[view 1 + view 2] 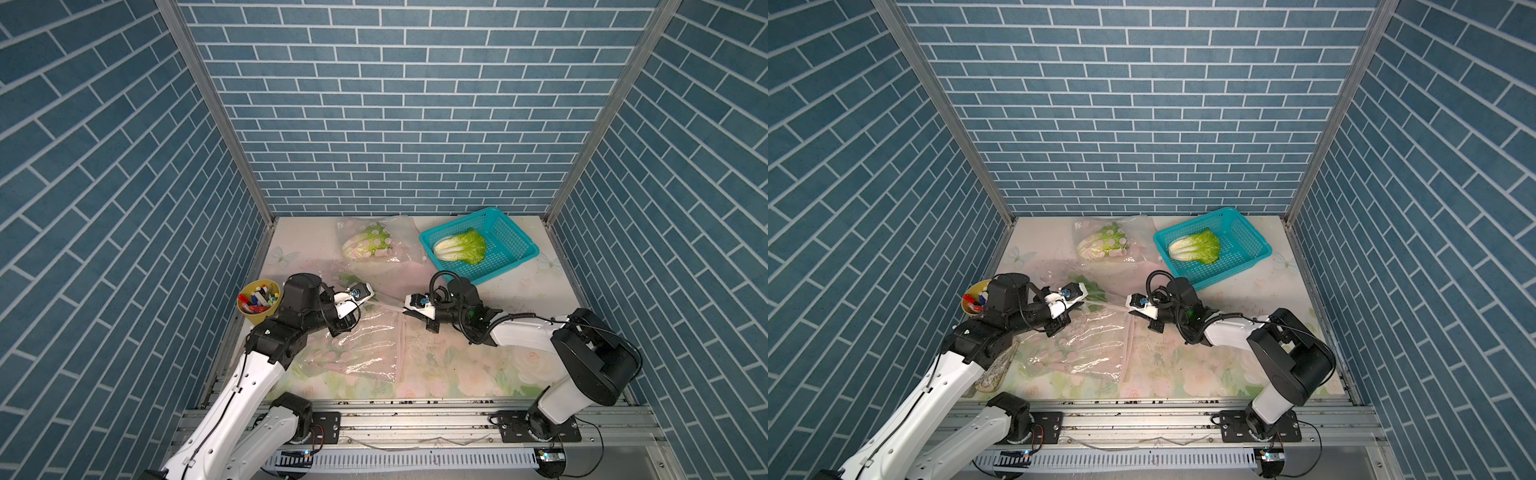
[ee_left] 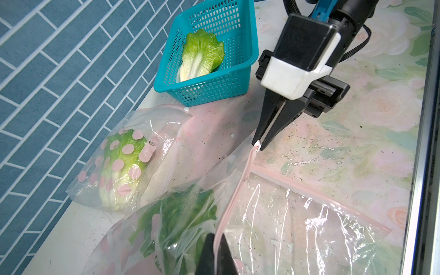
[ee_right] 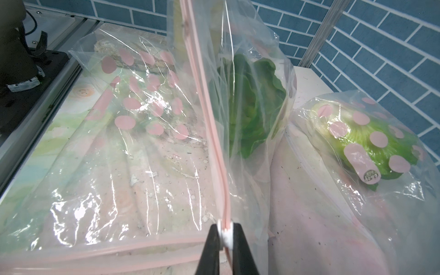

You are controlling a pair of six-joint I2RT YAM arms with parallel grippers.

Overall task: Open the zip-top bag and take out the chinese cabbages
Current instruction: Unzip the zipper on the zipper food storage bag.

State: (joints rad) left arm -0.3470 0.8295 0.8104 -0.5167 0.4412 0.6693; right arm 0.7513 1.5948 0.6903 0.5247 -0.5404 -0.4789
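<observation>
The floral table point(image 1: 457, 374) carries a dotted bag point(image 1: 357, 349) lying flat near the front edge. Over it, the zip-top bag point(image 2: 190, 197) is stretched between the two arms by its pink zip strip point(image 3: 210, 133), with a dark green cabbage point(image 3: 250, 107) inside. A second bag point(image 1: 376, 243) at the far edge holds a bagged cabbage point(image 1: 365, 246). Just beside it, the teal basket point(image 1: 515, 245) holds a loose cabbage point(image 1: 459, 246). A yellow cup point(image 1: 257, 305) of markers stands by the left arm. The left gripper point(image 2: 215, 240) is pinched tight on the strip; the right gripper point(image 3: 225, 232) is clamped on the white slider point(image 3: 226, 235) at the strip's end. The strip runs straight between them
</observation>
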